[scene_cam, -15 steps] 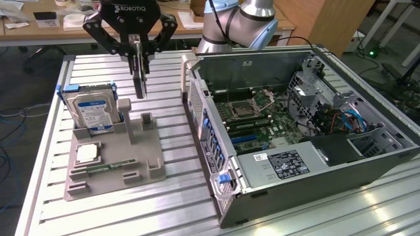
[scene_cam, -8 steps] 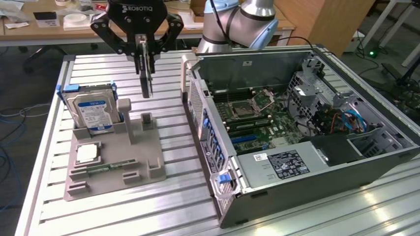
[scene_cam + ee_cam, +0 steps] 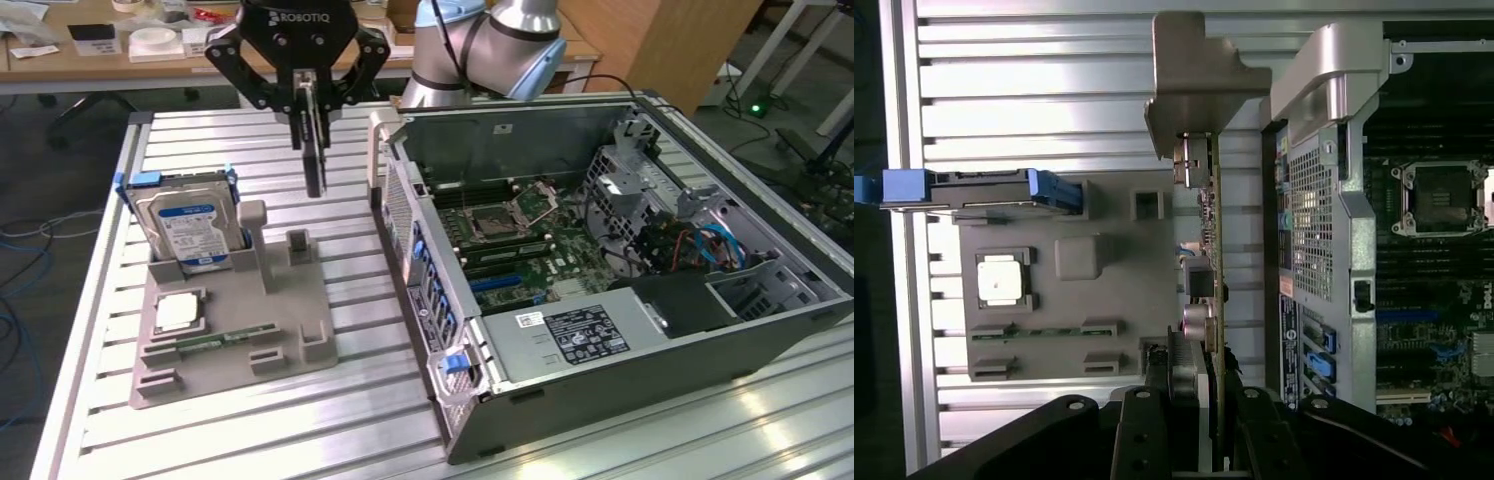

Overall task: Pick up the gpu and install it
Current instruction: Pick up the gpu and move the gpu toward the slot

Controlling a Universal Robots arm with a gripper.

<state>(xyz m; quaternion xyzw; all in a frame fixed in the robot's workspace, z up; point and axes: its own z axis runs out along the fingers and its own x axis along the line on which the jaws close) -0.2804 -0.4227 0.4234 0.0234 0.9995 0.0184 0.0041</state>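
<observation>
Hand (image 3: 311, 105) of mine, black and two-fingered, pinches the thin dark gpu card (image 3: 315, 160) upright above the ribbed aluminium tabletop (image 3: 200, 430), beside the open grey computer case (image 3: 641, 370); I judge level, vertical carriage matters.

Robotics lab: slotted aluminium bench (image 3: 267, 430), robot arm (image 3: 497, 40)
</observation>
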